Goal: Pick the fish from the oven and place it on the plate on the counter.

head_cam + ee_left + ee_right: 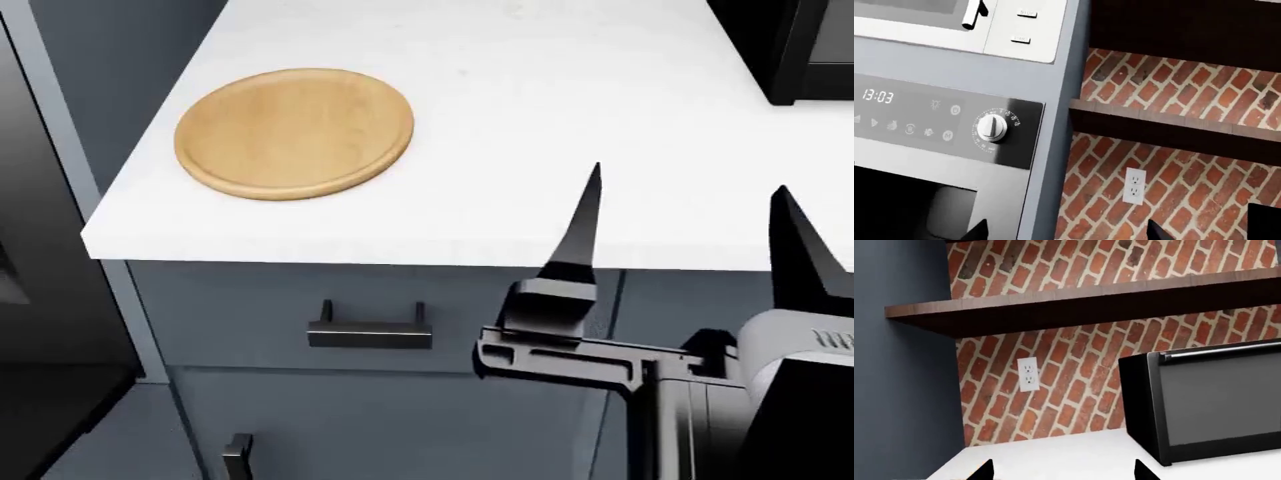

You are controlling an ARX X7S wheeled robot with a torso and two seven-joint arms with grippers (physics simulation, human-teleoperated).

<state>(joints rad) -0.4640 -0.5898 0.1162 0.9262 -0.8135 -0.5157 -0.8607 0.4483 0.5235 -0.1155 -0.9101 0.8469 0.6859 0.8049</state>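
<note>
The round tan wooden plate (294,132) lies empty on the white counter (561,90), near its left end. My right gripper (694,228) is open and empty, fingers pointing up in front of the counter's front edge, to the right of the plate. In the right wrist view the right gripper (1064,471) shows only two spread tips over the counter (1074,455). My left gripper (1069,231) is open and empty, facing the oven's control panel (941,120) with its white knob (991,128). A dark oven opening (887,200) shows below the panel. The fish is hidden.
A black box-shaped appliance (1214,405) with a dark window stands on the counter at the back right (801,50). Grey-blue drawers with dark bar handles (370,330) sit under the counter. A brick wall with an outlet (1028,374) and a dark shelf (1087,305) are behind. A microwave (954,25) sits above the oven.
</note>
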